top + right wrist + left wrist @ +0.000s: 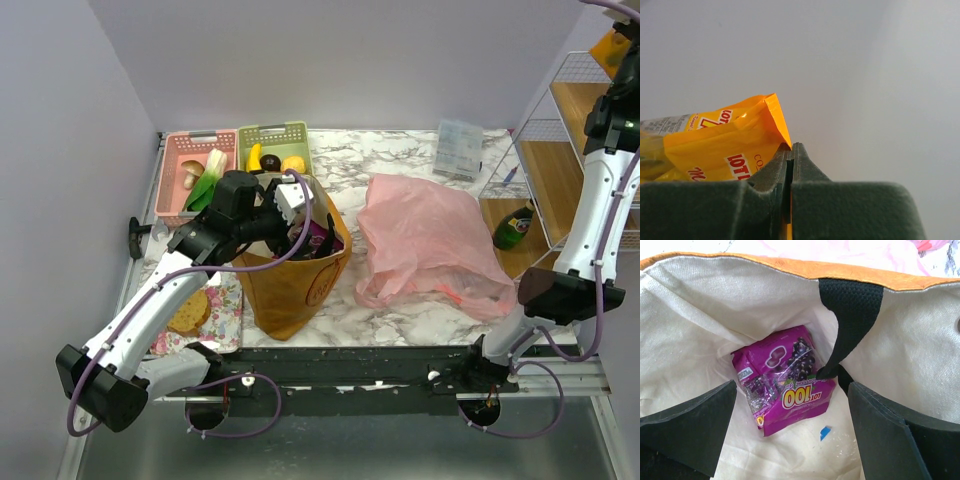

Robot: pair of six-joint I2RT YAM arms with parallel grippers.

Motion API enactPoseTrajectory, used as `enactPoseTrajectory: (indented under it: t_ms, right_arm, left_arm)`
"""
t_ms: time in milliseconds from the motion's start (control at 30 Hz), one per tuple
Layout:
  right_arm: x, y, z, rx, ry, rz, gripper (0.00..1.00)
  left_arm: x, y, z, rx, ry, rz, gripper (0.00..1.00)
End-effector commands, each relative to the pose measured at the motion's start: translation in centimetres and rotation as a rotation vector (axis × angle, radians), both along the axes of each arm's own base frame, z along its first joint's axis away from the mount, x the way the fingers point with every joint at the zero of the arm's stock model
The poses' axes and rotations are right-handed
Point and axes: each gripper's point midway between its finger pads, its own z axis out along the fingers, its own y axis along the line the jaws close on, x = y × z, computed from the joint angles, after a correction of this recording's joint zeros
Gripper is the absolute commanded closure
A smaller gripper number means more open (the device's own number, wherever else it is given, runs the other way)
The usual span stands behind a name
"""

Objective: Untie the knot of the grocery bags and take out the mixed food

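Marble tabletop [410, 322]; left fingers [690, 430] splayed over tote's [715, 300] one purple packet [785, 385], right fingers [840, 210] pinching one orange packet [725, 145].

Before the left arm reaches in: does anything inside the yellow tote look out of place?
One black handle strap droops inside the tote, its end against the purple packet, right under the open left gripper.

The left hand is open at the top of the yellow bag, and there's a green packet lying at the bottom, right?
Not quite. The packet at the bottom is purple, not green; the left wrist view shows it. The rest holds: the left hand is open at the top of the yellow bag.
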Motion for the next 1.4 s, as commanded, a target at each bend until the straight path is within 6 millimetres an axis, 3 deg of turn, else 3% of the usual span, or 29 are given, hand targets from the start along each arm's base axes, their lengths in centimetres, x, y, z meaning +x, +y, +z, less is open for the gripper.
enactPoseTrajectory:
  t_ms: [0,267,333,433,700,833,1000,1133,1233,1367]
  right_arm:
    - [0.4,-0.7,1.5,-0.083,-0.052,0.063,0.99]
    - [3.0,-2.9,-0.7,-0.095,-0.021,0.071,0.99]
    - [3.6,-3.4,-1.3,-0.087,-0.013,0.058,0.88]
    - [3.9,-3.6,-2.0,-0.078,0.002,0.057,0.56]
    - [2.5,-1.2,-3.0,-0.047,0.034,0.168,0.35]
    - [1.4,0.4,-2.1,-0.009,0.006,0.245,0.28]
    - [0.2,5.6,-2.6,0.187,0.034,0.541,0.21]
    - [-1.2,12.7,-6.6,0.441,0.174,0.902,0.20]
    - [-2.1,17.6,-9.8,0.690,0.280,1.126,0.20]
    - [-1.6,24.1,-15.6,0.916,0.513,1.235,0.20]
  left_arm:
    - [0.3,-0.4,1.6,-0.034,-0.028,-0.008,0.06]
    - [0.5,-0.3,1.4,-0.022,-0.028,-0.002,0.06]
    - [0.5,-0.3,1.4,-0.020,-0.027,0.001,0.06]
    - [0.6,-0.2,1.5,-0.014,-0.030,0.005,0.06]
    - [0.6,-0.1,1.4,-0.010,-0.033,0.008,0.06]
    - [0.6,-0.1,1.3,-0.010,-0.030,0.005,0.06]
    - [-0.8,-0.5,2.5,-0.040,-0.074,-0.074,0.11]
    - [-3.8,-1.2,3.4,-0.050,-0.177,-0.240,0.19]
    - [-6.1,-1.3,2.0,0.022,-0.182,-0.357,0.29]
    - [-8.7,-1.4,-0.1,0.088,-0.170,-0.469,0.41]
